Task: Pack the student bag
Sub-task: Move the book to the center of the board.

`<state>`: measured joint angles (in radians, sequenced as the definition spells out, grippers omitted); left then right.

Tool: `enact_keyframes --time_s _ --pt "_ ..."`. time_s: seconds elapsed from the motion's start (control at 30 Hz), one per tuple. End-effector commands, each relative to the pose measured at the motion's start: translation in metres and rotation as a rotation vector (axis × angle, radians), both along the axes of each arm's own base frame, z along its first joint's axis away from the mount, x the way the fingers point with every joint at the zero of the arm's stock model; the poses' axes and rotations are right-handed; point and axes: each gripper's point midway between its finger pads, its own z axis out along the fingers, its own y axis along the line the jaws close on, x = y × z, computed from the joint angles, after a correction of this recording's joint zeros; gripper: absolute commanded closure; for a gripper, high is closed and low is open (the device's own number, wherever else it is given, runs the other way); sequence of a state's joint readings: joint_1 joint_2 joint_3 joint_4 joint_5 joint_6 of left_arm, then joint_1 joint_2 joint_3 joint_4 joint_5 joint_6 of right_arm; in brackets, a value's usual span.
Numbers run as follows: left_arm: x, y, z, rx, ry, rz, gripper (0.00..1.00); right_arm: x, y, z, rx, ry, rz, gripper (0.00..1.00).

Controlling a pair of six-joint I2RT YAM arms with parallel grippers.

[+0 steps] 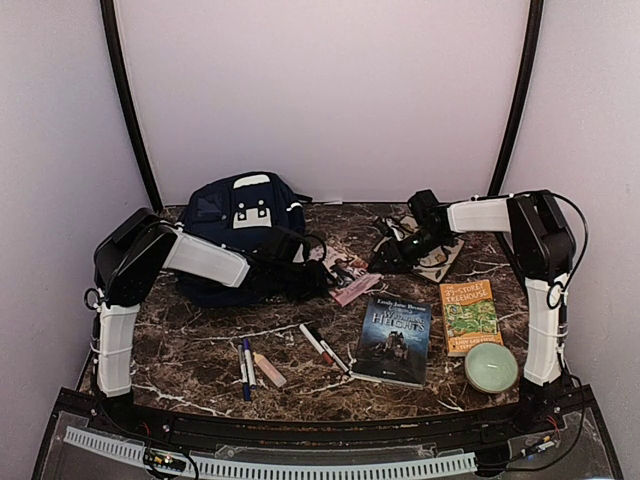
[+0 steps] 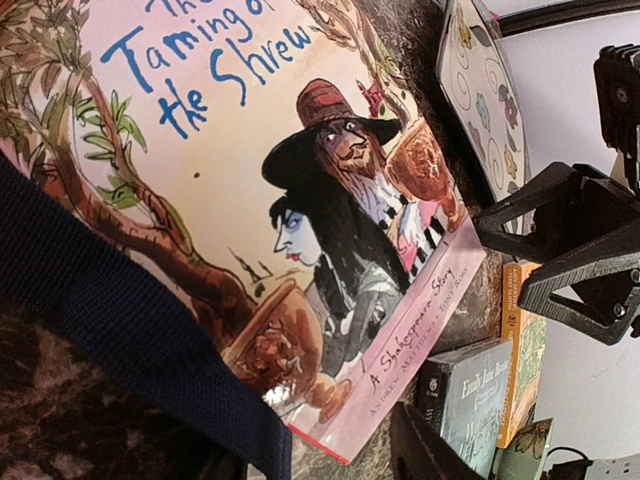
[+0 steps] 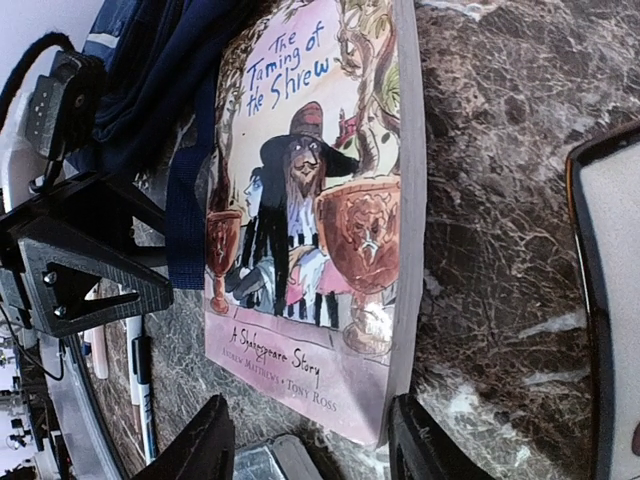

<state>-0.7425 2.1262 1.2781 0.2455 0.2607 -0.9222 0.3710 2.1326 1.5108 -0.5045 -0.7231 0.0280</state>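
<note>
While, from above, the student bag [image 1: 240, 215] sits at the tabletop's [image 1: 200, 335] back left, we judge packing barely begun: books [image 1: 393, 338], pens [image 1: 246, 366] and a bowl [image 1: 491, 366] lie out. Left wrist: we cannot tell whether the left pincer [image 1: 308, 278] is clenched. Right wrist: the right pincer [image 3: 312, 445] gapes astride the picture book [image 3: 300, 200].

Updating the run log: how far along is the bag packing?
Done: nothing visibly packed. In hand: right gripper open, straddling the Shrew book, not gripping. Remaining: that book, Wuthering Heights, the Treehouse book, pens and bowl lie on the table outside the student bag.
</note>
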Motion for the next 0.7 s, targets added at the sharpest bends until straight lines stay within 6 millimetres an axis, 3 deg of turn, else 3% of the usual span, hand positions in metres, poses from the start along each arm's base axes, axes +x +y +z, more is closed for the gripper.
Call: enact_keyframes --time_s 0.0,0.23,0.57,0.67 --pt "0.0 0.009 -0.017 0.036 0.054 0.064 0.49 -0.002 0.007 0.001 0.064 0.018 0.02 0.5" --pt "0.001 0.013 -0.021 0.054 0.054 0.077 0.5 -0.008 0.014 0.007 0.128 0.053 0.042 0.55" --pt "-0.003 0.018 -0.03 0.069 0.065 0.083 0.51 0.015 -0.011 -0.024 -0.094 -0.019 -0.072 0.46" --pt "-0.002 0.017 -0.029 0.066 0.062 0.08 0.52 0.012 -0.011 -0.034 -0.105 0.016 -0.063 0.44"
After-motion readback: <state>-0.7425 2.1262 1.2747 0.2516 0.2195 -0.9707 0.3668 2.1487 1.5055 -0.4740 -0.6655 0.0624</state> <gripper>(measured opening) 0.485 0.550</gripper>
